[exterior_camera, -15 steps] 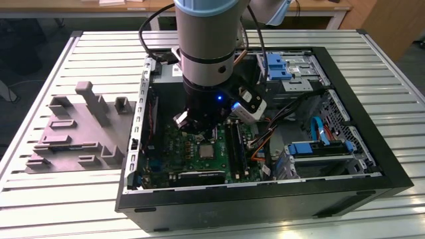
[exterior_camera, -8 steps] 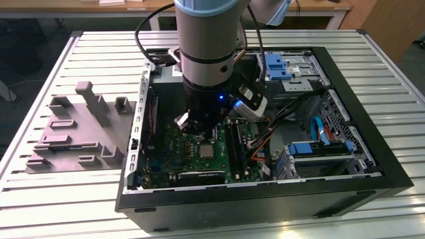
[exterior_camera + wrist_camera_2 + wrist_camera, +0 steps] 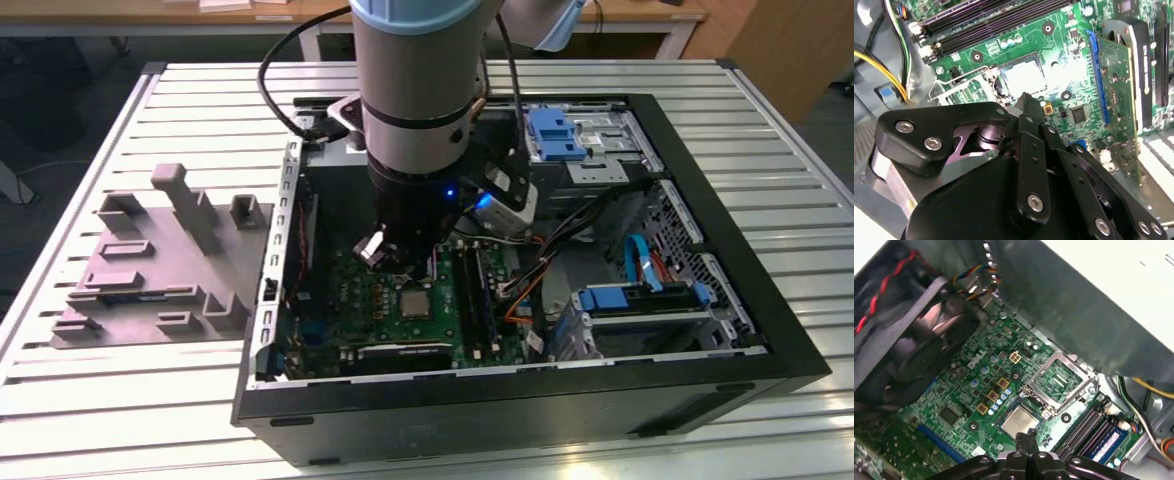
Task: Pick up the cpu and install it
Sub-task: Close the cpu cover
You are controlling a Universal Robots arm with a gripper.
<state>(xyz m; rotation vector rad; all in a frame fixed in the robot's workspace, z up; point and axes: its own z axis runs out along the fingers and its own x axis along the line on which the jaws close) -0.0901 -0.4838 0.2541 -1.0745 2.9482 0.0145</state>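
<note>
Inside the case (image 3: 747,330), arm vertical, gripper (image 3: 1026,440) just above seated cpu (image 3: 1020,421)

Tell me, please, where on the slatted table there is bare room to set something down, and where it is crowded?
The slatted table is bare behind the grey moulded tray and in front of it, along the near edge. Inside the open computer case it is crowded: the gripper hangs over the motherboard, close above the cpu, with cables and blue drive brackets alongside.

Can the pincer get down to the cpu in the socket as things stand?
Probably yes: the pincer hangs close over the cpu, the socket frame is swung open, and nothing lies between them.
</note>
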